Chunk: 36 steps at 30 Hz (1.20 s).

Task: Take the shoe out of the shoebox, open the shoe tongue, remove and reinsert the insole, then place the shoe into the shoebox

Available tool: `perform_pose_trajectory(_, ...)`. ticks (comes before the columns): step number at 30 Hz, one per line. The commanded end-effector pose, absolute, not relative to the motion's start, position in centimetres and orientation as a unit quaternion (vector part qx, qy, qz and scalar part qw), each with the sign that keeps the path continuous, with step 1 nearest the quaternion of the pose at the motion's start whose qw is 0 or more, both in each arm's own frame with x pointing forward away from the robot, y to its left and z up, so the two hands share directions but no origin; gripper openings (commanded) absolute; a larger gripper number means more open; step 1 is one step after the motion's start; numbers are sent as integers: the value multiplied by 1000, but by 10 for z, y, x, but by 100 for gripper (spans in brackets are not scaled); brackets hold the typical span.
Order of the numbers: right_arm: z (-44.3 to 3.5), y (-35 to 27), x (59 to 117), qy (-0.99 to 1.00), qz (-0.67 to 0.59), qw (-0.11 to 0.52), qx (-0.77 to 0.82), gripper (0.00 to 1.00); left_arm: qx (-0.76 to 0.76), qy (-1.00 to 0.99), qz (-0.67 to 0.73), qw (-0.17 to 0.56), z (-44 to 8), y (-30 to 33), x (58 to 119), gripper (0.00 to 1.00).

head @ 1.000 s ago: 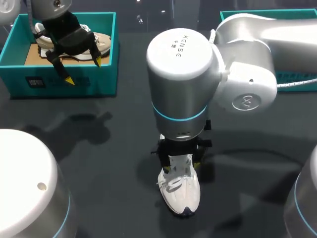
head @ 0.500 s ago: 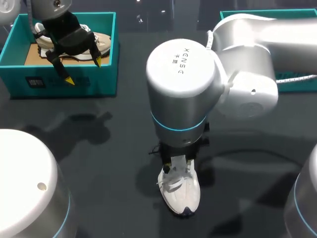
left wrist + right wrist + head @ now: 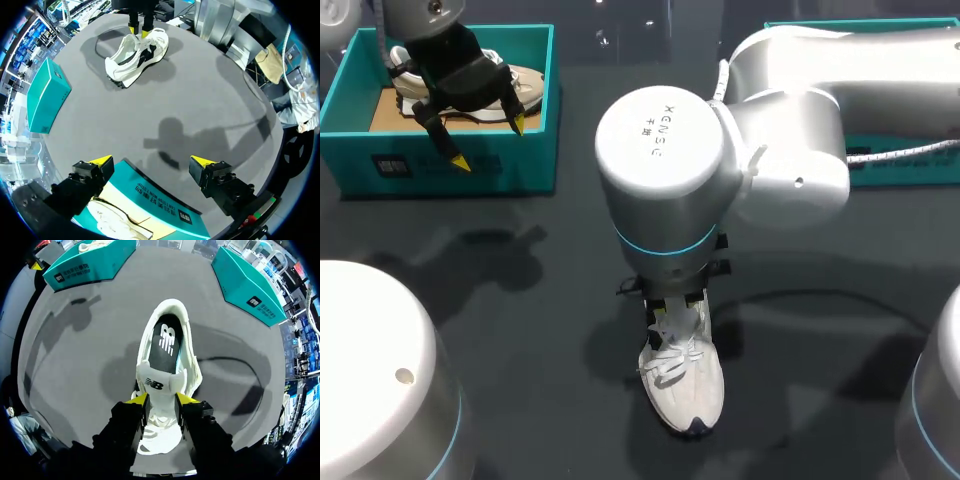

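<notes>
A white shoe [image 3: 685, 385] stands on the dark table in the front middle, toe toward the front edge. Seen in the right wrist view, this shoe [image 3: 170, 325] shows its dark insole [image 3: 166, 340] and a raised tongue [image 3: 159, 385]. My right gripper [image 3: 161, 400] is shut on that tongue, one yellow tip on each side. From overhead the right gripper [image 3: 677, 312] is mostly hidden under its wrist. My left gripper [image 3: 488, 143] hangs open over the teal shoebox [image 3: 500, 165] at the back left. In its own view the left gripper [image 3: 151, 161] holds nothing.
A second, beige and white shoe [image 3: 525, 85] lies inside the shoebox on brown card. Another teal shoebox stands at the back right, partly behind my right arm. Bare dark table lies between the shoebox and the white shoe.
My right wrist has shifted slightly left over the shoe and its fingers have drawn together onto the tongue. The left arm has not moved.
</notes>
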State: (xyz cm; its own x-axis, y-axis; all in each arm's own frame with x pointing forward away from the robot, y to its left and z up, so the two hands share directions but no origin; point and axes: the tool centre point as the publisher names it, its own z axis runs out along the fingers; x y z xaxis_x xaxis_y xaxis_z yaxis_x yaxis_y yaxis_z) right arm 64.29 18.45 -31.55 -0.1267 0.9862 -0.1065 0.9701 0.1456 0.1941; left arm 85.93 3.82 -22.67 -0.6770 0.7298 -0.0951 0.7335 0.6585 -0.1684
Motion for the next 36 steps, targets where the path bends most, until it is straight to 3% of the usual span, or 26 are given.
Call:
perform_pose_trajectory(1, -335, 183, 657, 748, 33, 88, 657, 31, 402, 911, -95, 10, -226, 39, 859, 100)
perform_pose_trajectory(7, -341, 179, 664, 744, 27, 77, 663, 31, 402, 911, -95, 10, -226, 39, 859, 100)
perform_pose_trajectory(15, -313, 186, 666, 753, 29, 119, 646, 32, 402, 911, -95, 10, -226, 39, 859, 100)
perform_pose_trajectory(27, -353, 178, 687, 763, 34, 61, 642, 33, 402, 911, -95, 10, -226, 39, 859, 100)
perform_pose_trajectory(36, -295, 186, 677, 804, 13, 112, 584, 39, 402, 911, -95, 10, -226, 39, 859, 100)
